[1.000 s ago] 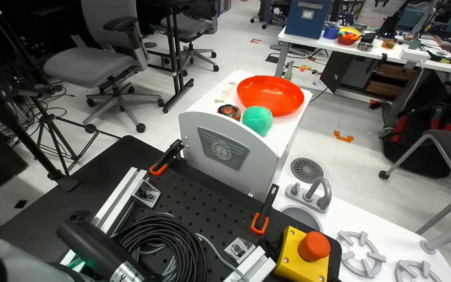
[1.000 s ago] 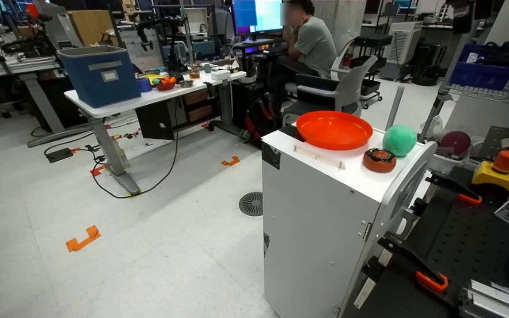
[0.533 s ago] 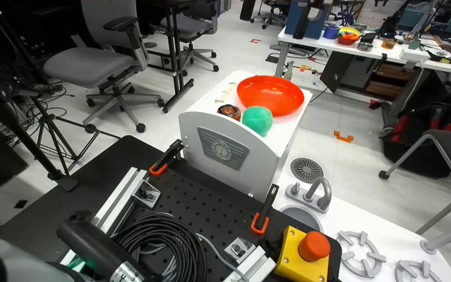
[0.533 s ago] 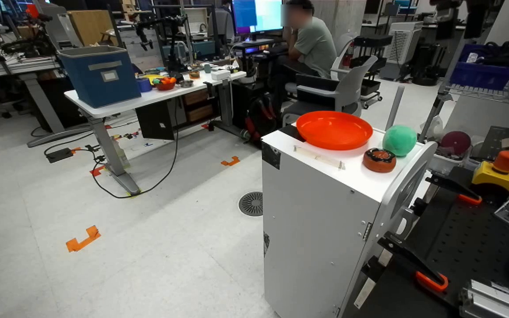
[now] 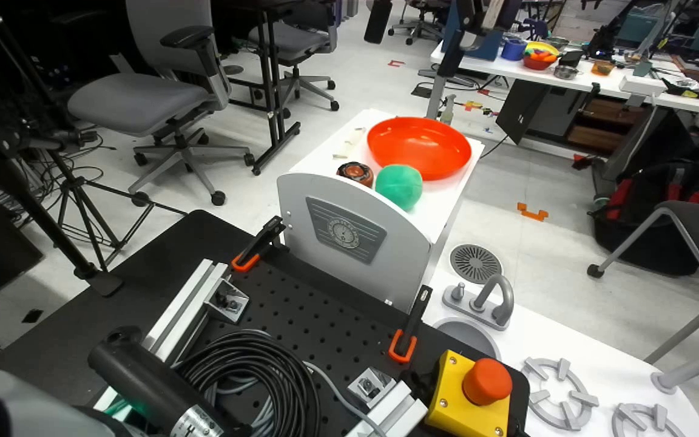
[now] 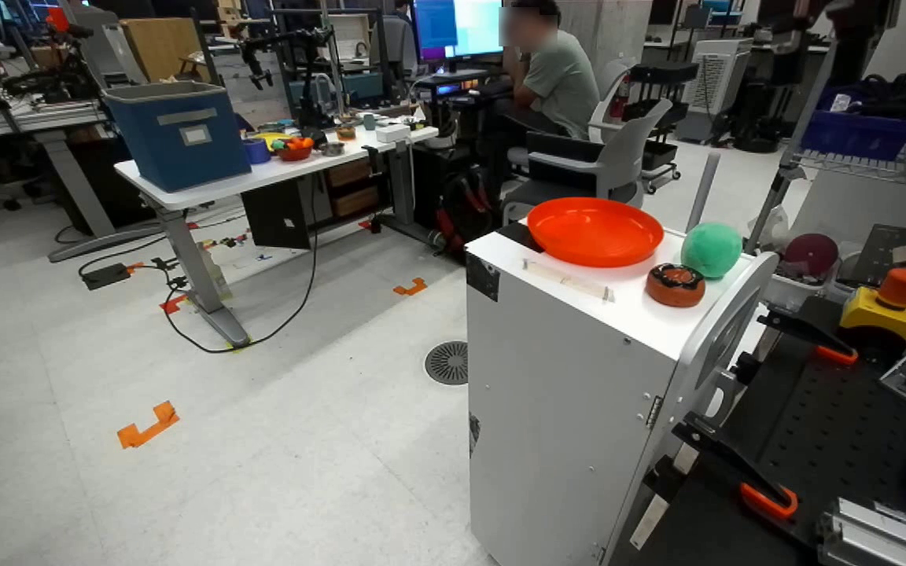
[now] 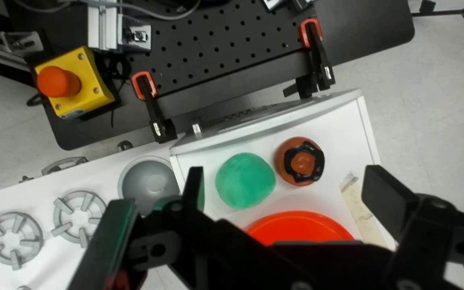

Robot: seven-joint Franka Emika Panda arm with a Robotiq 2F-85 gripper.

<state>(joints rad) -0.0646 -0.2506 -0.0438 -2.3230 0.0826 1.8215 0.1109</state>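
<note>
Your jaws are standing wide open and are holding nothing; in the wrist view their black fingers [image 7: 385, 201] are framing the gap from either side. They are hanging well above the white counter [image 7: 340, 137], apart from everything on it. Below that gap a green ball [image 7: 245, 180] is sitting on the counter, close to the curved panel [image 5: 349, 270] at its end; it is looking nearly round, so you cannot tell which way it is pointing or where a long axis is running. Just beside it a squat brown toy [image 7: 299, 162] is lying flat: its dark-ringed face is pointing up, its short axis is running upright and its broad side is spreading along the counter. Farther from the panel, a shallow red bowl [image 6: 594, 232] is opening upward, its axis standing upright, and the jaws are partly covering it in the wrist view. Next to the bowl, a pale strip [image 6: 569, 281] is running lengthwise roughly along the counter's side edge. Beside the counter, and lower, you are seeing a grey sink [image 7: 147, 181]. Past the panel, two clamps [image 7: 318, 60] are sitting on a black board [image 7: 199, 52], near a yellow box [image 7: 85, 96].
</note>
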